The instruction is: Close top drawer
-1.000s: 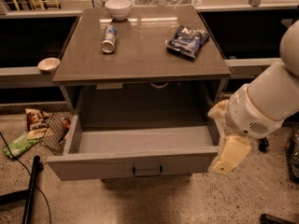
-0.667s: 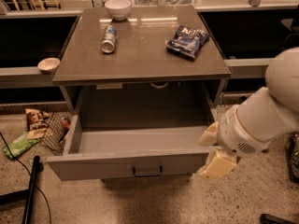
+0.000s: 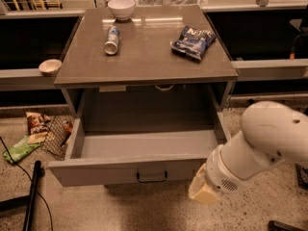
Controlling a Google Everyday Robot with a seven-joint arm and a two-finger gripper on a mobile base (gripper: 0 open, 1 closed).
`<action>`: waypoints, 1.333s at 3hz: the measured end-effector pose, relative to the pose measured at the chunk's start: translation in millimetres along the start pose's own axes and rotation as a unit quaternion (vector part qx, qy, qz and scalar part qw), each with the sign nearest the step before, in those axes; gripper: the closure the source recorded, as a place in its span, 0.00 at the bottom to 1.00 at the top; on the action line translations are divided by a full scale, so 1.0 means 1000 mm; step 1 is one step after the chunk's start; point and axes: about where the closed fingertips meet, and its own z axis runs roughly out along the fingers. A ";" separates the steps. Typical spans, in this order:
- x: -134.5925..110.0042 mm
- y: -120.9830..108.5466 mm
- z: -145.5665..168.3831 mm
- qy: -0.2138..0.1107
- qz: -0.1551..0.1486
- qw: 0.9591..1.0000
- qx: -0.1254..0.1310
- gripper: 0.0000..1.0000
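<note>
one top drawer point(image 3: 96, 173), front facing camera, length crosswise, pincer point(image 3: 202, 192) beside front, state open

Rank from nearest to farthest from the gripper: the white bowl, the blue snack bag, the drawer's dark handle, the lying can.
The gripper hangs by the open grey top drawer's front right corner.
1. Dark metal bar handle, on the drawer front, beside it.
2. Blue crinkled snack bag, grey tabletop right.
3. Lying silver-blue can, tabletop left.
4. White round bowl, tabletop back edge.
</note>
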 end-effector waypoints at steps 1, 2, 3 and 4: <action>0.004 0.003 0.008 0.002 0.004 1.000 -0.007 1.00; 0.004 0.003 0.008 0.002 0.004 1.000 -0.007 1.00; 0.001 -0.018 0.018 -0.003 -0.048 0.999 0.016 1.00; -0.001 -0.048 0.032 -0.013 -0.119 0.992 0.042 1.00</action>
